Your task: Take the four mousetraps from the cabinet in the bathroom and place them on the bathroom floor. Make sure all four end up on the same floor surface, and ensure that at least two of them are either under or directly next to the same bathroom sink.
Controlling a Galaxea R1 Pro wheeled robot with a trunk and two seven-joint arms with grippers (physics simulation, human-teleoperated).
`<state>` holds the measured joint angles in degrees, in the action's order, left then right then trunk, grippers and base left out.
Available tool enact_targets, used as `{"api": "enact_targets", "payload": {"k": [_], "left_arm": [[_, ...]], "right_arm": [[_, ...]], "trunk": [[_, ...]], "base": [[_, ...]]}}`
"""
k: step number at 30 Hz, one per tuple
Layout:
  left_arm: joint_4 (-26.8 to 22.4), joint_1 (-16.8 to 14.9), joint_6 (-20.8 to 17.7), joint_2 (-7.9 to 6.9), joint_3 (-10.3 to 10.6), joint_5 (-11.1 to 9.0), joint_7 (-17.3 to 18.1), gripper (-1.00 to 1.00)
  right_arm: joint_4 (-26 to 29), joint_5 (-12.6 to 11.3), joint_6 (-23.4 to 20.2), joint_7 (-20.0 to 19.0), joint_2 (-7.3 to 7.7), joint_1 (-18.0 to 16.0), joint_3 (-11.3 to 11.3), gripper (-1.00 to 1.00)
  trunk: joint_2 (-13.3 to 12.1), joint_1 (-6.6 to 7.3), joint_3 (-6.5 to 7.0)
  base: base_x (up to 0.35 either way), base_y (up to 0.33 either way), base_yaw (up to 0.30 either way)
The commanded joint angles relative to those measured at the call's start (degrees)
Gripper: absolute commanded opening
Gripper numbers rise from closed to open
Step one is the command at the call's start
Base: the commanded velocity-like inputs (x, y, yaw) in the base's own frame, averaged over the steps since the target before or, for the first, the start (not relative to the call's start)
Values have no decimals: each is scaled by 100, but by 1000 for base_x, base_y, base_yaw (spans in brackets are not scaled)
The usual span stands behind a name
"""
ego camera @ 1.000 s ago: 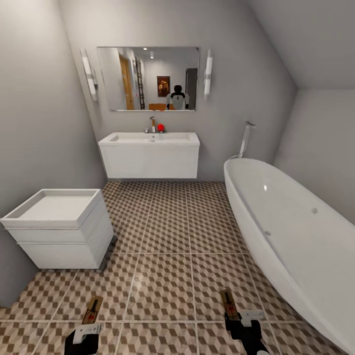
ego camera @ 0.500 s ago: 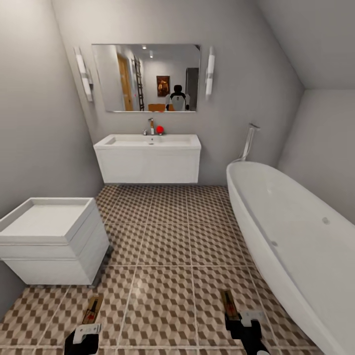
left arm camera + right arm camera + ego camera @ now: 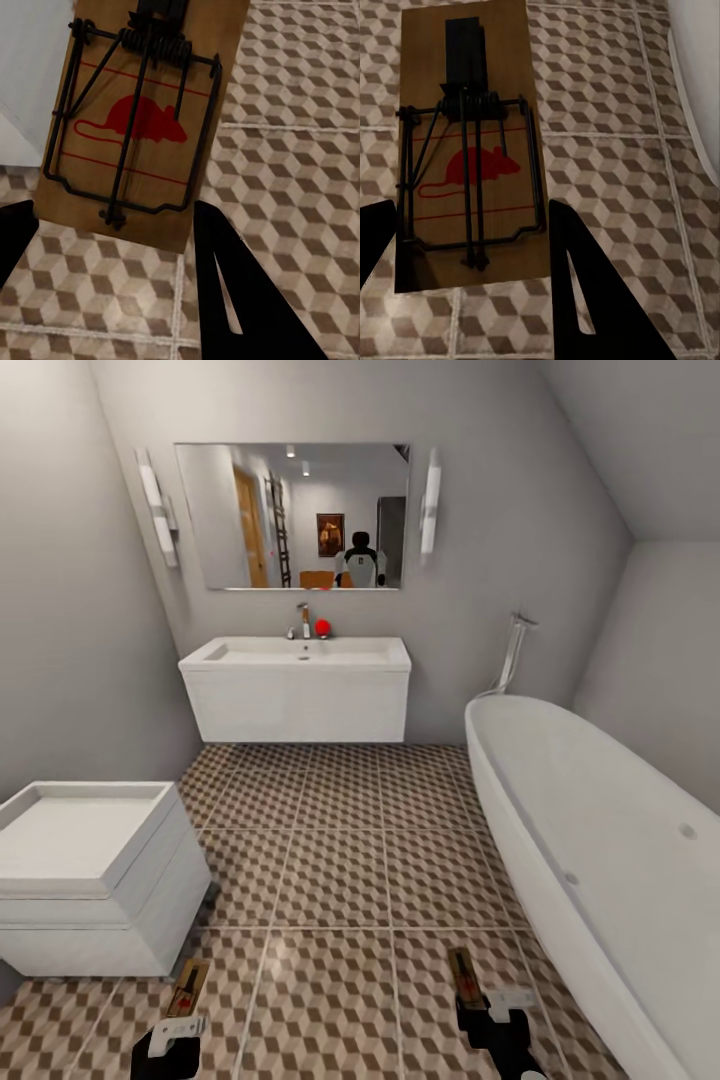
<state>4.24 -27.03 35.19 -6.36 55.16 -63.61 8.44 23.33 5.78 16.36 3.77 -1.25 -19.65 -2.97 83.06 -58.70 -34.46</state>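
Now, two traps in hand, both held above the bathroom floor (image 3: 340, 880), whose large square tiles carry a printed brown, beige and white cube pattern with pale grout lines.

Left gripper (image 3: 168, 1038): dark body with a white block on top, clenched on the near end of a mousetrap (image 3: 187, 988). From the left wrist camera this left mousetrap (image 3: 142, 120) is a flat tan wooden rectangle with visible grain, a black wire frame, a coiled spring across its far end and a red mouse silhouette with thin red lines; two black fingers show beside its near edge.

Right gripper (image 3: 490, 1018): same build, likewise clamped on a second mousetrap (image 3: 462, 978). In the right wrist camera the right mousetrap (image 3: 472, 146) shows darker brown wood, a black flat plate at its far end, black wire bars and the red mouse print; two black fingers are alongside it.

Sink (image 3: 300, 652): wide white rectangular basin topping a plain boxy white vanity against the far wall, chrome tap (image 3: 303, 618) behind it, a small red round object (image 3: 322, 626) just beside the tap. Mirror (image 3: 292, 516) above, a tubular wall light on each side.

Cabinet (image 3: 85, 875): square, white, with a tray-like top, against the left wall.

Bathtub (image 3: 600, 860): smooth oval white shell along the right wall.
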Motion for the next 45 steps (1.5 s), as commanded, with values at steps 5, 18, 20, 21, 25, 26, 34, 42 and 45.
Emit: {"api": "enact_targets", "payload": {"k": [5, 18, 20, 21, 25, 26, 34, 42, 45], "left_arm": [[15, -4, 14, 3, 29, -39, 17, -100], [15, -4, 14, 3, 29, -37, 17, -100], [15, -4, 14, 3, 29, -37, 17, -100], [15, -4, 14, 3, 29, -37, 17, -100], [15, -4, 14, 3, 29, -37, 17, -100], [15, -4, 14, 3, 29, -37, 17, -100], [15, -4, 14, 3, 29, -37, 17, -100], [16, -4, 14, 3, 29, -38, 17, -100], [15, -4, 14, 3, 29, -37, 17, -100]], "right_arm": [[-4, 46, 17, 27, -7, -4, -28, -100], [-4, 46, 17, 27, -4, -4, -28, -100], [-4, 46, 17, 27, -1, -4, -28, -100], [-4, 46, 17, 27, 0, -4, -28, -100], [-4, 46, 17, 27, -5, -4, -27, -100], [-4, 46, 17, 27, -5, -4, -27, -100], [-4, 46, 17, 27, -7, -4, -25, -100], [-4, 46, 17, 27, -3, -4, -27, -100], [-4, 46, 17, 27, -5, -4, -25, -100]], "trunk": [[2, -3, -5], [2, -3, -5], [2, -3, -5], [2, -3, -5], [2, -3, -5], [2, -3, -5], [2, -3, -5], [2, -3, -5], [2, -3, -5]], "base": [[328, 0, 0], [328, 0, 0], [328, 0, 0], [328, 0, 0], [328, 0, 0], [328, 0, 0], [328, 0, 0], [328, 0, 0], [328, 0, 0]]}}
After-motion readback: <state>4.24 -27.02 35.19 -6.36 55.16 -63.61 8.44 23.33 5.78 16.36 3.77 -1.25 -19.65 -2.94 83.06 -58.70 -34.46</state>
